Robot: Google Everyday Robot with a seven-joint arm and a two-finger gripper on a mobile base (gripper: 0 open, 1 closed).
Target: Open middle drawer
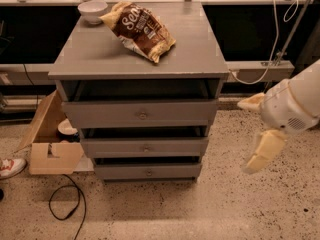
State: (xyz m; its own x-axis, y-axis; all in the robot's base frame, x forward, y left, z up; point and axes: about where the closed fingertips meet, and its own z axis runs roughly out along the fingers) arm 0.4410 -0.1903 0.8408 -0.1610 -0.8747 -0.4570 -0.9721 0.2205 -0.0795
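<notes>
The gray cabinet (100,59) has three drawers stacked in its front. The middle drawer (115,148) is the medium-height front with a small round knob (146,148) at its centre, and it sits pushed in between the taller top drawer (100,115) and the bottom drawer (120,172). My gripper (253,131) hangs in the air to the right of the cabinet and well clear of it. Its two cream fingers (264,151) are spread apart, with nothing between them.
A brown chip bag (140,29) and a white bowl (93,10) lie on the cabinet top. Left of the cabinet are an open cardboard box (50,154), a shoe (10,166) and a black cable (65,204) on the speckled floor. A rail with a white cable (255,71) runs behind.
</notes>
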